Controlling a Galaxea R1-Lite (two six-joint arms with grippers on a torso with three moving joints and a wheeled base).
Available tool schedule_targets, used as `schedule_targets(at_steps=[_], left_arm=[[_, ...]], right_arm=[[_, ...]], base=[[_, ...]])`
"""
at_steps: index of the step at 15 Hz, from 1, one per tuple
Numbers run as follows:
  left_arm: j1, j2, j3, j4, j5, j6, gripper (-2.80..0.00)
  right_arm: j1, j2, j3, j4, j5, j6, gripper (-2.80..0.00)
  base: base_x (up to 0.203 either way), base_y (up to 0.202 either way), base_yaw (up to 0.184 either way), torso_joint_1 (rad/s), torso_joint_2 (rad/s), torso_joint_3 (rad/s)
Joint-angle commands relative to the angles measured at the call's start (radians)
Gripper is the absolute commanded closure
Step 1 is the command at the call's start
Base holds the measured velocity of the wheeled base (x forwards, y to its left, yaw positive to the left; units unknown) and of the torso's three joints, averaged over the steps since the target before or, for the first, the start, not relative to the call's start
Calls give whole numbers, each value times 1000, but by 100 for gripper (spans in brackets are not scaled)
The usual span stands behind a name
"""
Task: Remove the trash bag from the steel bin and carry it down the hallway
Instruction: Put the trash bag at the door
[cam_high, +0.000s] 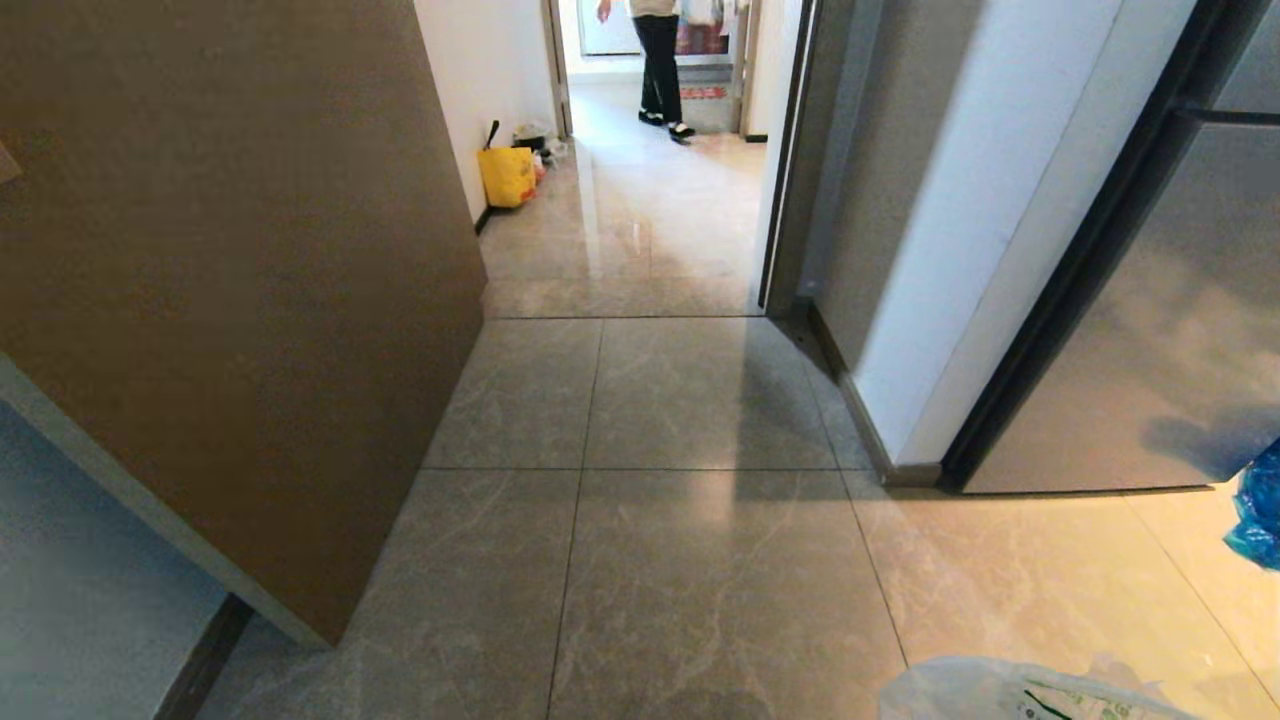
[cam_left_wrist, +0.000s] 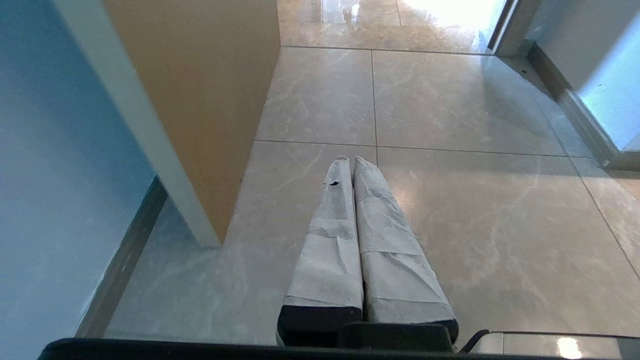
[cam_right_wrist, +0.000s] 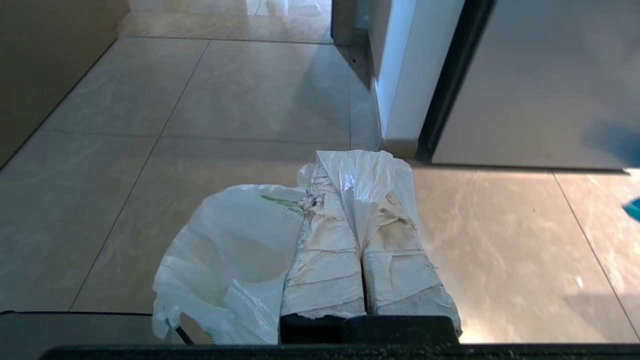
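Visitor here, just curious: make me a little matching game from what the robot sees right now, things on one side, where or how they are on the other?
Things:
1. trash bag
2. left gripper
3. yellow tote
4. person

States:
A. shut, holding nothing
B. by the hallway's white wall
C. standing at the far doorway
D. pinched in the right gripper

Pairs: 1-D, 2-A, 3-B, 4-C

The hallway (cam_high: 650, 420) floor lies open ahead, bounded by a brown panel (cam_high: 230, 280) on the left and a white wall corner (cam_high: 960, 250) on the right. Farther along, a yellow tote (cam_high: 507, 176) and a person (cam_high: 660, 60) are seen.
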Motion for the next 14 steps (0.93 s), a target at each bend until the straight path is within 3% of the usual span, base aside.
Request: schedule_targets(at_steps=[1,14], left_arm=[[0,0,0,0,-1,-1,0],[0,0,0,0,0,0,0]], right_arm=[[0,1,0,0,0,-1,0],[0,1,0,0,0,-1,0]], base=[[199,0,3,1,5,2],[193,0,1,2,3,2]])
